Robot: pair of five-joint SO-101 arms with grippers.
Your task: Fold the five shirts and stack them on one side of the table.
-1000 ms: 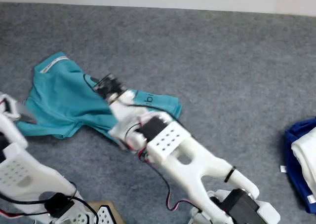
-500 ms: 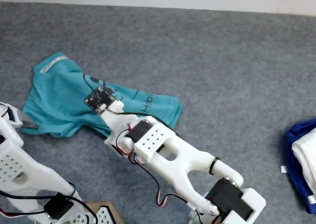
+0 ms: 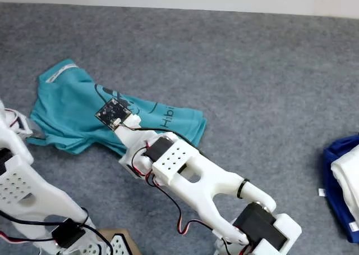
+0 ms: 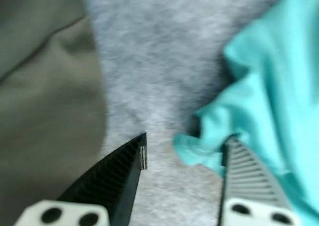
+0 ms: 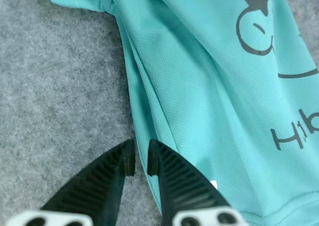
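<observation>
A teal shirt (image 3: 73, 109) with dark print lies crumpled on the grey carpeted table (image 3: 252, 86), at the left. My right gripper (image 5: 141, 154) is down at the shirt's (image 5: 209, 86) side edge, fingers pinched together with the cloth edge running between them. In the high view that arm's wrist (image 3: 134, 144) sits over the shirt's middle. My left gripper (image 4: 185, 139) is open at the shirt's left sleeve, and a bunched corner of teal cloth (image 4: 199, 149) lies between its fingers. From above, that gripper (image 3: 28, 132) is at the table's left edge.
A folded blue shirt (image 3: 336, 171) with a white one (image 3: 349, 179) on it lies at the right edge. A brown block (image 3: 112, 238) sits near the arm bases. An olive surface (image 4: 45, 86) borders the carpet in the left wrist view.
The right arm lowered slightly over the shirt's middle, then held still. The left gripper moved down to the sleeve, and the shirt's lower left corner drew inward.
</observation>
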